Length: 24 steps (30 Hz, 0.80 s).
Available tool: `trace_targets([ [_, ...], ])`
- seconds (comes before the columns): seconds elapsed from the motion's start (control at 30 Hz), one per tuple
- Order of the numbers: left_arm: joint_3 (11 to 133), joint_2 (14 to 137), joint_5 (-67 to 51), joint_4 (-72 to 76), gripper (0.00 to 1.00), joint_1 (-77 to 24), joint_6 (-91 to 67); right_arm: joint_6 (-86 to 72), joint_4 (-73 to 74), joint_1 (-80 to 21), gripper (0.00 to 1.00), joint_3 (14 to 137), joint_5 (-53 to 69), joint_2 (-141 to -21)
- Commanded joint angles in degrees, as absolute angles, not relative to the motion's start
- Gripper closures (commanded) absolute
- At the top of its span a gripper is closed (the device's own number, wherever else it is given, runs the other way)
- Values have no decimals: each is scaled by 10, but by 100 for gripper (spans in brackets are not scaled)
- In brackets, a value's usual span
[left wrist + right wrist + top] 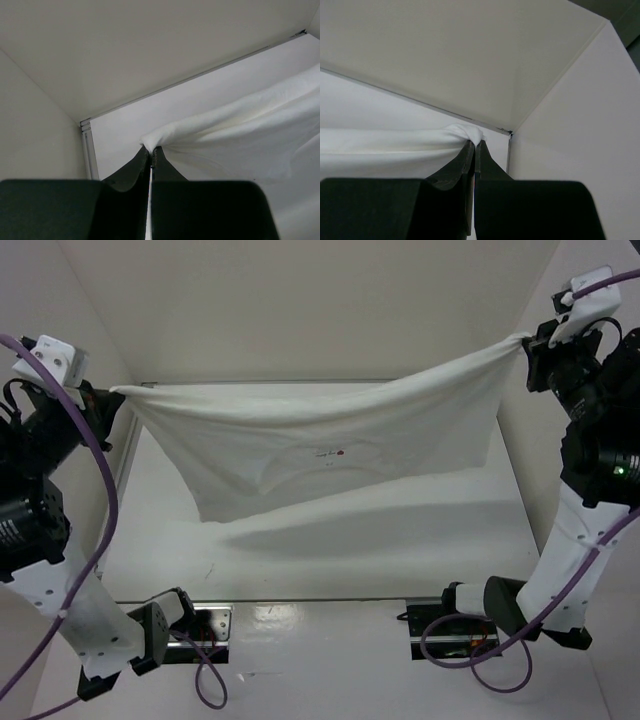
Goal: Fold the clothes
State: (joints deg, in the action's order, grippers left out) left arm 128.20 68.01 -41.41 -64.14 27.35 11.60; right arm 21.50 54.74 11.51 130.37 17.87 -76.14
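Hanging stretched above the tabletop (420, 540), the clothes (330, 450) span both pincers: left pincer (151, 150) clamped shut on one bunched corner, right pincer (474, 144) clamped shut on the opposite corner.

Counter (330, 570): white, matte, walled at left, right and far edges. Two dark base plates sit on its near edge, left plate (212, 620) and right plate (420, 625). Shadow of the clothes (320, 440) falls across the middle; whether their lowest corner touches the surface cannot be told.
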Motion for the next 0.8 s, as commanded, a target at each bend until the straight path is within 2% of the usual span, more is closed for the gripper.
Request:
trace_targets([
  [0.0, 1252, 650, -381, -591, 100, 280, 106, 240, 554, 120, 100, 1302, 185, -724],
  [0.2, 1190, 600, -317, -563, 100, 280, 100, 251, 569, 120, 100, 1271, 192, -697],
  [0.77, 1110, 612, -317, -505, 100, 280, 70, 219, 521, 120, 100, 1226, 192, -721],
])
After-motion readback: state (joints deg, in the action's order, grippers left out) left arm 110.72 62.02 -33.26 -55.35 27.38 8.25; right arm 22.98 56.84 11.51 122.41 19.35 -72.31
